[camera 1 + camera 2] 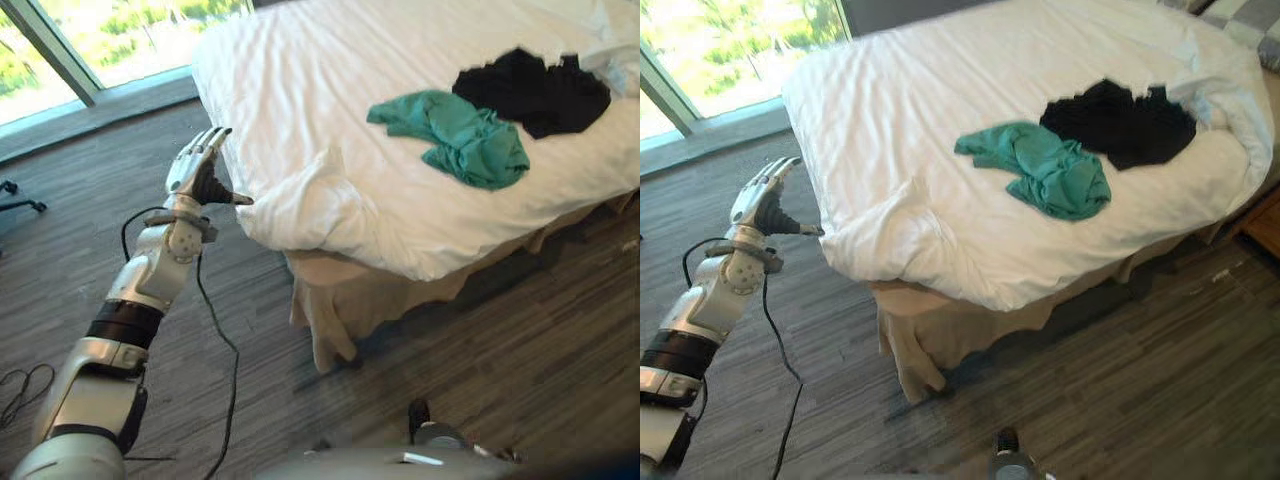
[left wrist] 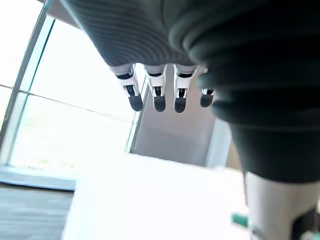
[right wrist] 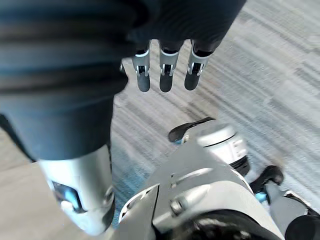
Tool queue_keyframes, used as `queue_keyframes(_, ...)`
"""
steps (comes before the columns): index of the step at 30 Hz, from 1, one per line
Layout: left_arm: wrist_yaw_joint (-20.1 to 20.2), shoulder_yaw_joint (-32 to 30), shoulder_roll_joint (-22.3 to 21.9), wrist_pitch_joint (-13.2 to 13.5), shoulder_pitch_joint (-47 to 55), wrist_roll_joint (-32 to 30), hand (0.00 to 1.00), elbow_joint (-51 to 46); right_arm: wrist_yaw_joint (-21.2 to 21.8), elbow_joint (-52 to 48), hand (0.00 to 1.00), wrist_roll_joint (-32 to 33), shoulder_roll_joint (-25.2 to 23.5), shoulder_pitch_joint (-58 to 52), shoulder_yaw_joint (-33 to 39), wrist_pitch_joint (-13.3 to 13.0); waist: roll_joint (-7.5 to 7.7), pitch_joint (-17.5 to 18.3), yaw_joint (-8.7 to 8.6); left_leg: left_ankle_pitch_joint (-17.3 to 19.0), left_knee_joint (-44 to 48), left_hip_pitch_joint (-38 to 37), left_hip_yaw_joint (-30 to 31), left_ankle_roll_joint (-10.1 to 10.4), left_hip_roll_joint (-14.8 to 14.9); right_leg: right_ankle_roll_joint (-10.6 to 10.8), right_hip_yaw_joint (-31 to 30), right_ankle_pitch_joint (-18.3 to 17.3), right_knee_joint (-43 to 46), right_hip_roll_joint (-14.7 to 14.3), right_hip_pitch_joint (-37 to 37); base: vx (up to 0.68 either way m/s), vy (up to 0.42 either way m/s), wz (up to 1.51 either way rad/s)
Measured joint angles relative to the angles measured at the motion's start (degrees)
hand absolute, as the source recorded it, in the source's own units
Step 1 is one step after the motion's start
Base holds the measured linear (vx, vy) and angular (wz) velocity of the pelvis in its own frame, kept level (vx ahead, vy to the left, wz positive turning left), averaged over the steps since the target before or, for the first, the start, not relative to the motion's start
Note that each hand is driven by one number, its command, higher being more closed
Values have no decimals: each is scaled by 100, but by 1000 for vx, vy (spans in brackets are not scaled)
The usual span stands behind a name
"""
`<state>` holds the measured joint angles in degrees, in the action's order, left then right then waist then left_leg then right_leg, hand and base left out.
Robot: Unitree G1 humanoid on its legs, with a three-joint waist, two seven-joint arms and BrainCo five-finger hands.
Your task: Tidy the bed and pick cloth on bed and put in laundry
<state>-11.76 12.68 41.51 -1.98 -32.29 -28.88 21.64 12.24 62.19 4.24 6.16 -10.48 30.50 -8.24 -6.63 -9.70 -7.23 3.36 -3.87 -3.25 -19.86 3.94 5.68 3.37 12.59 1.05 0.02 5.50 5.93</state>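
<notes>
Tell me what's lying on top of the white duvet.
On the duvet lie a crumpled teal cloth and a black cloth just beyond it, their edges meeting. Whatever lies beneath either cloth, or under the duvet's folds, is covered.

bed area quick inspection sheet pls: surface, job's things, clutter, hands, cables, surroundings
surface: white bed cover, wrinkled, bunched at the near corner
job's things: green cloth crumpled on the bed cover; black cloth just behind it, the two touching
clutter: nothing seen
hands: left hand open, fingers straight, thumb pointing at the cover's corner edge, holding nothing; right hand open, fingers straight over the floor, holding nothing
cables: black cable running from by the left arm across the floor beside the bed; more tangled wires at the left edge
surroundings: grey wood-look floor; beige bed skirt hanging under the near corner; bright window beyond the bed
</notes>
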Motion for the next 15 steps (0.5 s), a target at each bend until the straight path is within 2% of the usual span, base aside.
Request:
queue_keyframes(1, -12, 34, 0, -74, -102, -1, 0, 41, 9, 0, 0, 22, 23, 80, -25, 1, -6, -102, -7, -34, 1, 53, -2, -16, -19, 0, -24, 11, 45, 18, 79, -90, -4, -7)
queue_keyframes(2, -121, 82, -3, -260, -296, 4, 0, 149, 35, -2, 0, 142, 110, 282, -111, 26, -19, -350, -86, -120, 6, 157, -9, -53, -76, -1, -72, 19, 147, 79, 251, -81, -4, -5)
queue_keyframes(4, -237, 82, -4, -384, -424, 9, 0, 259, 59, -20, 0, 235, 199, 445, -174, 36, -51, -478, -157, -151, 13, 290, -36, -62, -95, -2, -129, 19, 254, 99, 449, -72, -9, -12)
queue_keyframes(10, -590, 326, -8, -636, -1150, 5, 0, 323, 167, -403, 0, 542, 243, 842, -213, 30, -48, -794, -136, -360, 113, 866, -408, -103, -171, -46, -568, -10, 673, 155, 1298, -44, -25, -19)
queue_keyframes(15, -717, 610, -24, -863, -1691, -2, 0, 313, 399, -845, 0, 747, 228, 848, -424, -39, -3, -1035, -144, -403, 212, 1136, -579, -118, -146, -120, -612, -65, 932, 157, 1658, -18, -37, -4)
